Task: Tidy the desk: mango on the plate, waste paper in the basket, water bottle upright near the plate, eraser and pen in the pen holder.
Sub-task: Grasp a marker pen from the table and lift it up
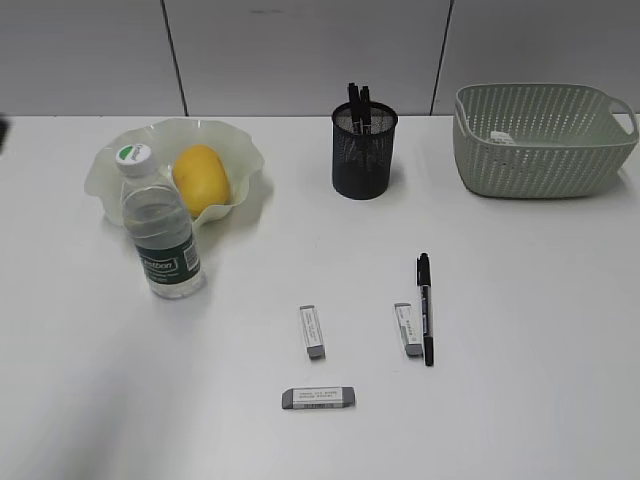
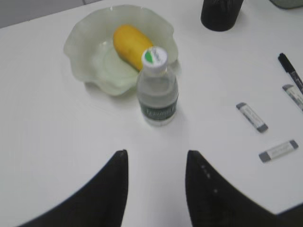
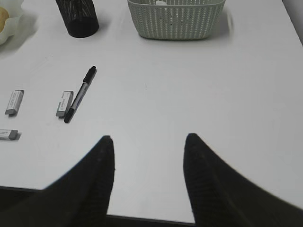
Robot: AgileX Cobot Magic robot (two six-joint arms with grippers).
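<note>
The yellow mango lies in the pale wavy plate. The water bottle stands upright just in front of the plate. Three grey erasers lie on the white table, and a black pen lies beside the right one. The black mesh pen holder holds other pens. A bit of white paper lies in the green basket. My left gripper is open and empty, short of the bottle. My right gripper is open and empty, right of the pen.
The basket stands at the back right and the pen holder at the back middle, before a grey panelled wall. The table's near edge shows under my right gripper. Only a dark bit of my left arm shows in the exterior view, at the left edge.
</note>
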